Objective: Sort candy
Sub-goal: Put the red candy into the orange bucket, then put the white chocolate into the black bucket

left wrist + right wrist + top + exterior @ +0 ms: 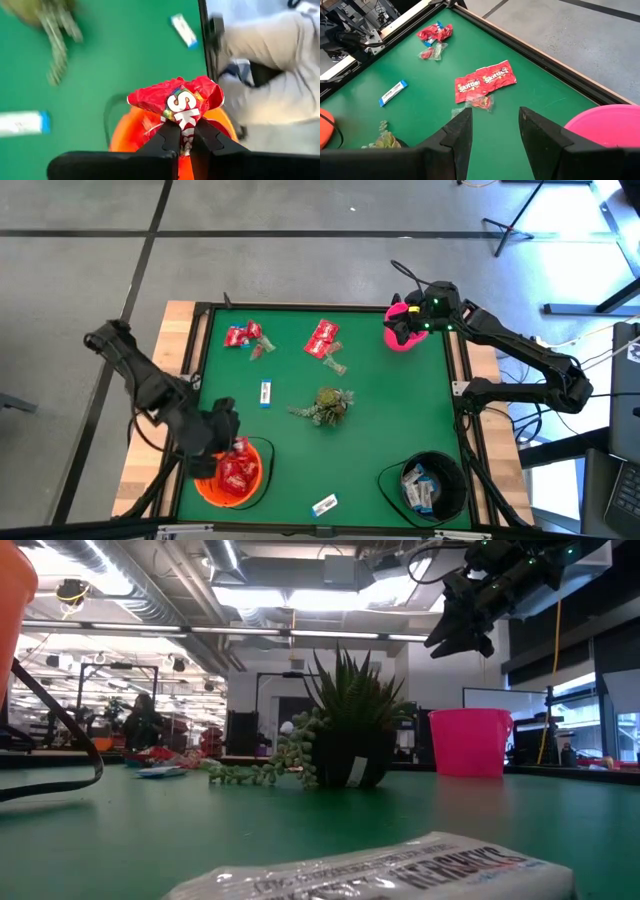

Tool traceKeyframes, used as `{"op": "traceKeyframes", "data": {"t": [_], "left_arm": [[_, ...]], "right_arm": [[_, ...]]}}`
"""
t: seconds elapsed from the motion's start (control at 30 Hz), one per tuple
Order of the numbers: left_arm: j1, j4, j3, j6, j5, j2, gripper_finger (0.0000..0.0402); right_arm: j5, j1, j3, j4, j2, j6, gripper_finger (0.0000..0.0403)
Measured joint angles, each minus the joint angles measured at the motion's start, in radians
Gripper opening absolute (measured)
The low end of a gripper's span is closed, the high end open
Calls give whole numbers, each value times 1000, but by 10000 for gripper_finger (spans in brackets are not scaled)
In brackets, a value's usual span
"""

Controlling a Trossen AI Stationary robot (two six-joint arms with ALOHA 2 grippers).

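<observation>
Candy lies scattered over the green felt-topped bench (400, 420) as the left gripper (186, 142) hangs over the round orange plastic bowl (258, 480) at the near left corner, its jaws pinched narrow on a crumpled shiny red Skittles packet (175, 102). More red packets already sit in that bowl, so the step in hand looks like a drop: the jaws should part only once the packet is squarely above the bowl's mouth, low enough that the light foil cannot flutter over the rim, and it may cling to one finger, so a slow, full opening seems wise. The right gripper (494, 132) hovers at the far right beside the bright pink plastic bowl (400, 340), its jaws partly open and holding nothing. A flat pair of red packets (485, 81) with a small clear-wrapped sweet (480, 102) just beside them lies mid-bench toward the far edge, another red cluster (245, 336) sits toward the far left, a white-and-blue bar (265, 393) rests left of the small green potted succulent (328, 404), and a white wrapped bar (324, 504) lies near the front edge. White-and-blue packets fill the black round bowl (455, 470) at the near right
</observation>
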Motion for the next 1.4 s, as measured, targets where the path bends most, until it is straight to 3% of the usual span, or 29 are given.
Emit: {"op": "traceKeyframes", "data": {"t": [0.13, 0.27, 0.6, 0.77, 1.03, 1.17, 1.4], "left_arm": [[-58, -47, -2, -108, 21, 45, 10], [-98, -61, -2, -121, 21, 97, 15], [-98, -137, -2, -146, -9, 179, 108], [-84, -167, -2, -146, -12, 180, 132], [-21, -164, -2, -213, 11, 176, 134], [28, -115, 0, -146, 11, 171, 134], [178, 70, 0, 51, -19, 165, 134]], "right_arm": [[-6, 0, 0, 5, 0, 11, 156], [-29, 0, 0, 6, 0, 19, 156], [-44, 60, 0, 11, -1, 27, 156], [-19, 157, 0, 39, -5, 27, 156], [63, 337, 0, 173, -30, 27, 156], [91, 431, 15, 210, -43, 25, 156], [297, 648, 18, 211, -19, -18, 156]]}}
